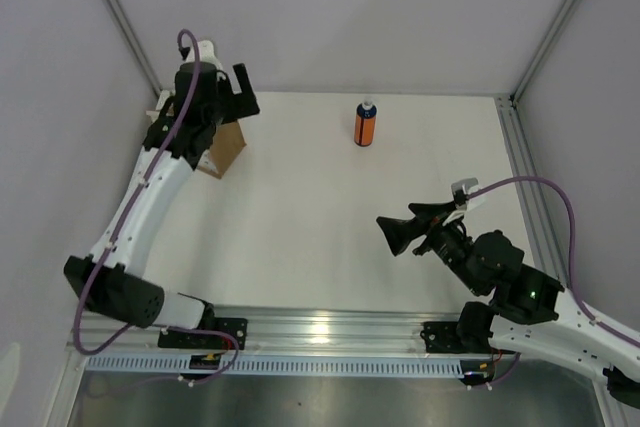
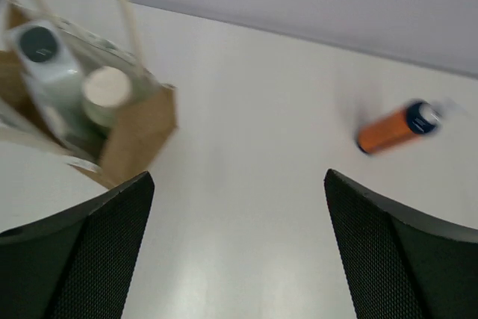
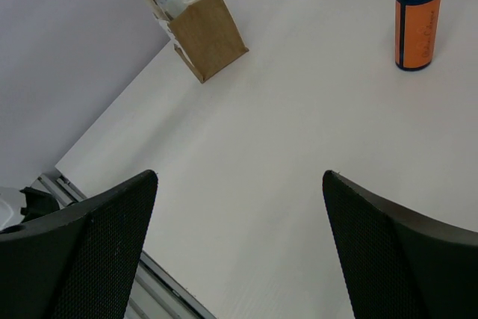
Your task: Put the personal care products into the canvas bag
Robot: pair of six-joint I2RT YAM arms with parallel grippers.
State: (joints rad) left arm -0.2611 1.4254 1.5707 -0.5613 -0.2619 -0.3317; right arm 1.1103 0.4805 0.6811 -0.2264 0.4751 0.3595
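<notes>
The tan canvas bag [image 1: 225, 147] stands at the far left of the table, partly hidden by my left arm. In the left wrist view the bag [image 2: 138, 136] holds a white bottle with a dark cap [image 2: 41, 57] and a cream-white cylinder [image 2: 107, 89]. The orange bottle with a dark blue cap [image 1: 365, 124] stands upright at the far middle, and also shows in the left wrist view [image 2: 392, 128] and the right wrist view [image 3: 418, 24]. My left gripper [image 1: 232, 95] [image 2: 239, 259] is open and empty just above and beside the bag. My right gripper [image 1: 405, 227] [image 3: 239, 244] is open and empty, well short of the orange bottle.
Grey walls close the table at the back and both sides. A metal rail [image 1: 320, 332] runs along the near edge by the arm bases. A cream bag handle [image 2: 123, 5] loops up over the bag's opening. The bag also shows in the right wrist view [image 3: 209, 35].
</notes>
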